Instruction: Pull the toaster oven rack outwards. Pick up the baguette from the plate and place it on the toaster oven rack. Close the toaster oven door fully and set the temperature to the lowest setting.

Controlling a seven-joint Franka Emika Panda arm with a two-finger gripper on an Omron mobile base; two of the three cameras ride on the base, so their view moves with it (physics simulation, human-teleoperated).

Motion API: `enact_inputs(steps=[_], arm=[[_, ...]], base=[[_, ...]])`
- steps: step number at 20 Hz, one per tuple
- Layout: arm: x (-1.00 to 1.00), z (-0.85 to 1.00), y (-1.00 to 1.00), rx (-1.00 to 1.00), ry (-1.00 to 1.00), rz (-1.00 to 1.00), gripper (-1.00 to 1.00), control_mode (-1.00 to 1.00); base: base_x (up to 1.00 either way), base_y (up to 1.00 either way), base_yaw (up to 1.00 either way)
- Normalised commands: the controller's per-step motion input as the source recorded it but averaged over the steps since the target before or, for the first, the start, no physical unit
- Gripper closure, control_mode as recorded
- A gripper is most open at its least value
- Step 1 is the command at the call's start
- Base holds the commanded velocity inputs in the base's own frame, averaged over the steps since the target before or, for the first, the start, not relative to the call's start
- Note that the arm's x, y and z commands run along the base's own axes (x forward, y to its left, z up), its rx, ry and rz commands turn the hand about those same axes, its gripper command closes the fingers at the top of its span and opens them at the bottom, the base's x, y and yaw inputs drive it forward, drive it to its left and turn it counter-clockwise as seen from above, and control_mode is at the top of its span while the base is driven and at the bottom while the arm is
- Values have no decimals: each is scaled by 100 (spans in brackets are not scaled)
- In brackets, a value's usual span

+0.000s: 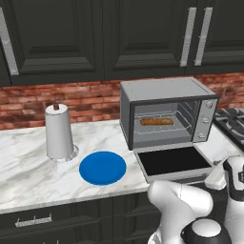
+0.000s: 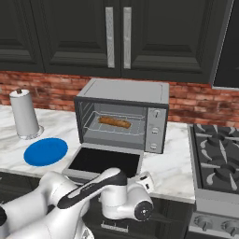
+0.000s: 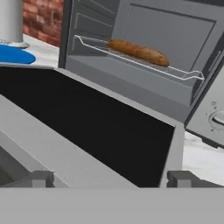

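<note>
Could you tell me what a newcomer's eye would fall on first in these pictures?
Probably the toaster oven on the marble counter, its door dropped flat open and the baguette lying on the rack inside. Next, the bare blue plate left of the oven, beside the paper towel roll.

place: home kitchen | evidence: marble counter (image 1: 28, 162); black cabinets (image 1: 62, 38); brick backsplash (image 1: 86, 97); toaster oven (image 1: 164, 112); gas stove (image 2: 217, 156); paper towel roll (image 1: 58, 132)
</note>
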Motion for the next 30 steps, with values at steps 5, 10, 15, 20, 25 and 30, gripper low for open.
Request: enact_inputs(steps=[5,10,15,20,25,30], arm=[[-51,0,-7,0,9,0,-100,-100],[-2,-1,-8,0,22,-4,-100,-100],[20,-29,0,0,6,-1,-100,-100],[14,-59,0,1,-2,0,-100,-100],[20,-26,0,1,-1,0,-100,-100],[13,15,0,13,-1,0,-100,-100]], base=[[0,0,0],[0,0,0],[0,0,0],[0,0,0],[0,0,0],[0,0,0]])
